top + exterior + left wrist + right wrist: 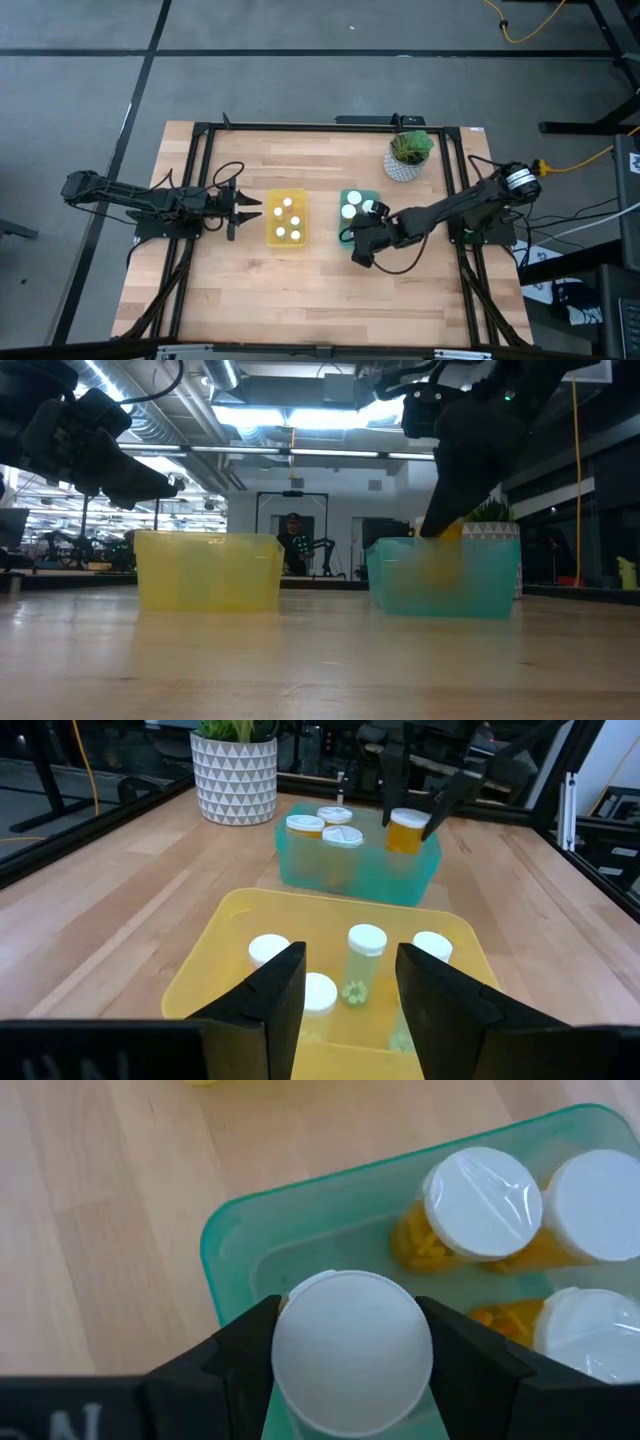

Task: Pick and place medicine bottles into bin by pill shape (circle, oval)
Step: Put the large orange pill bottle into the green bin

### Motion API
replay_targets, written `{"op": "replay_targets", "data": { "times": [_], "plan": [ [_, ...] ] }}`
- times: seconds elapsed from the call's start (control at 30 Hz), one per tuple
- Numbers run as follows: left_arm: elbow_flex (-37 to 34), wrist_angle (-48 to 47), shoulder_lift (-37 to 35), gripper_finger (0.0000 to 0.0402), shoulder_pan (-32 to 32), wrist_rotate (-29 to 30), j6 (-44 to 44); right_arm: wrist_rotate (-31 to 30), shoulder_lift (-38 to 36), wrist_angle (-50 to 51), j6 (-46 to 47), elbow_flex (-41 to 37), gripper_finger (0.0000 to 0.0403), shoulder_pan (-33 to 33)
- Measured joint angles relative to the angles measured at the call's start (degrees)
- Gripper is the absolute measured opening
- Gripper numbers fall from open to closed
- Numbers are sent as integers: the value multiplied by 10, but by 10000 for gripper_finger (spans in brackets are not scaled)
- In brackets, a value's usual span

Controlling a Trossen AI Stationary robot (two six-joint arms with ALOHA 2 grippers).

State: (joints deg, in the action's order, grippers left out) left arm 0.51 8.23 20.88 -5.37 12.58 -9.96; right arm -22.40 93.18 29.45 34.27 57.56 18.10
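Low view: wooden table [320, 660], ceiling lights beyond; right pincer [410, 820] grips orange bottle [405, 830], left pincer [350, 995] agape.

Tabletop [250, 300]: light wood planks, framed by black rails. Yellow bin [286, 218] rests flat near the centre. Green bin [352, 213] sits just beside the yellow bin, apart from it. White patterned plant pot [405, 160] stands beyond the green bin, near the tabletop's far edge.

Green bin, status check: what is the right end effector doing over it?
Right end effector shut on orange bottle, above green bin. Three capped bottles inside. Left end effector open beside yellow bin. Nothing blocking.
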Motion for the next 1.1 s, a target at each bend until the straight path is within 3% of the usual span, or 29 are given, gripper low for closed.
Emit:
{"op": "replay_targets", "data": {
  "times": [0.37, 1.1],
  "plan": [
    [0, 0, 0, 150, 0, 0, 0, -11, 6, -26, 19, -16, 236, -5],
    [0, 0, 0, 150, 0, 0, 0, -4, 6, -74, 45, -39, 232, -11]
  ]
}}
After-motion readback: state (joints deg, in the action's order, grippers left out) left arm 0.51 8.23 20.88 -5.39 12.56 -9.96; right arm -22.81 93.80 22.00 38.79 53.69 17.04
